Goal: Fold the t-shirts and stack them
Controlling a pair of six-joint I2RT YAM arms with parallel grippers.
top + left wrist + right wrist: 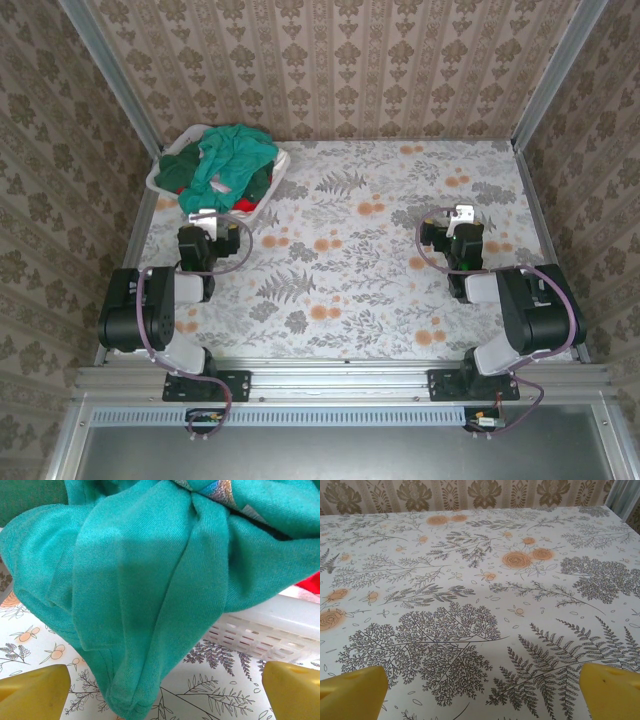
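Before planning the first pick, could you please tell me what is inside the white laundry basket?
A teal-green t-shirt lies crumpled on top, spilling over the basket rim; dark green cloth and red cloth show beneath. How many shirts lie under it is hidden.

Teal-green t-shirt (150, 580), red t-shirt (311, 583), white slatted basket (260, 630), fern-and-flower-print table (470, 555), yellow fingers (30, 692)

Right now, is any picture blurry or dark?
Top view: even, soft light, the table a bit washed out. Left wrist view: the green shirt is sharp, with shade in its folds. Right wrist view: the table looks sharp, the yellow fingers fuzzy.
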